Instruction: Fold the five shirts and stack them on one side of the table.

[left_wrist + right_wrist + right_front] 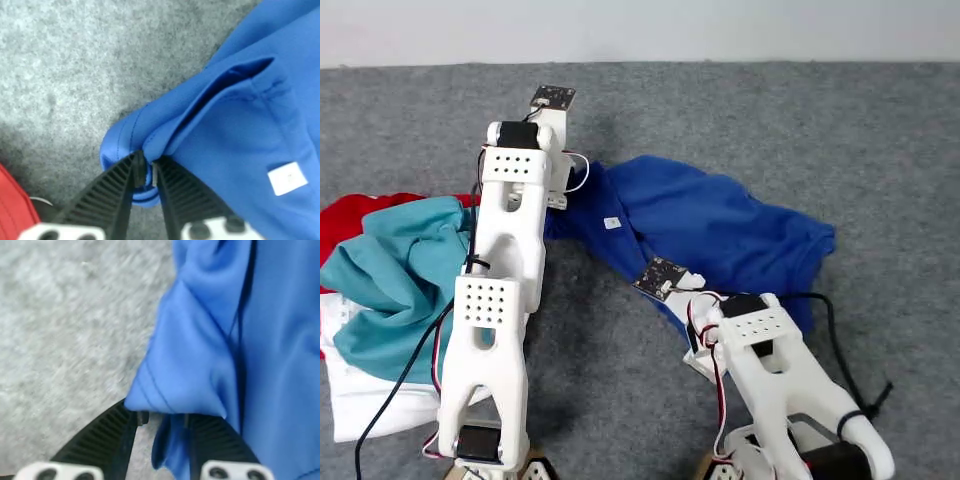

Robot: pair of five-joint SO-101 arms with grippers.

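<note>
A blue shirt (720,230) lies rumpled across the middle of the grey table, white neck label (612,223) facing up. My left gripper (145,172) is shut on the blue shirt's (235,125) hem at its left end, a bunched fold pinched between the black fingers. My right gripper (162,420) is closing on another edge of the blue shirt (225,340) near the table's front, cloth draping over the fingers. At the left, a teal shirt (395,275) lies over a red shirt (350,215) and a white shirt (360,400).
The grey felt table (770,110) is bare at the back and the front right. The pile of shirts sits close beside the left arm (500,290). Black cables (845,365) trail by the right arm's base.
</note>
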